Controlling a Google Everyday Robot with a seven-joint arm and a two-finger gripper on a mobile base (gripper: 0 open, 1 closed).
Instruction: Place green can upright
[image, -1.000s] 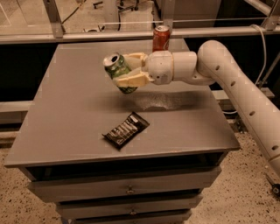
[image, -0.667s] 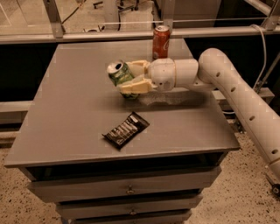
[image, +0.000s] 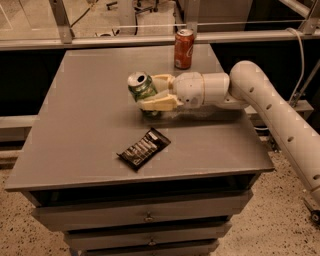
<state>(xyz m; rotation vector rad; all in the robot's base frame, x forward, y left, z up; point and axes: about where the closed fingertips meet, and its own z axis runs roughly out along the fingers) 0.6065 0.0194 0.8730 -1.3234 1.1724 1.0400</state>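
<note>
1. We see the gripper (image: 148, 93) near the middle of the grey table (image: 75, 125), its cream fingers (image: 159, 103) opening on either side of the green can (image: 141, 86).
2. The can leans slightly, silver top towards the left; we cannot tell whether its base touches the tabletop.
3. A red can (image: 184, 48) stands upright at the far edge, and a dark snack packet (image: 144, 148) lies flat nearer the front.
4. Drawers (image: 145, 217) sit beneath the top, above a speckled floor (image: 20, 225); a metal rail (image: 100, 41) runs behind.

Robot lab: grey drawer cabinet (image: 90, 125), speckled floor (image: 280, 220), metal railing (image: 100, 41) (gripper (image: 149, 94) over cabinet top, releasing green can (image: 142, 87)).
</note>
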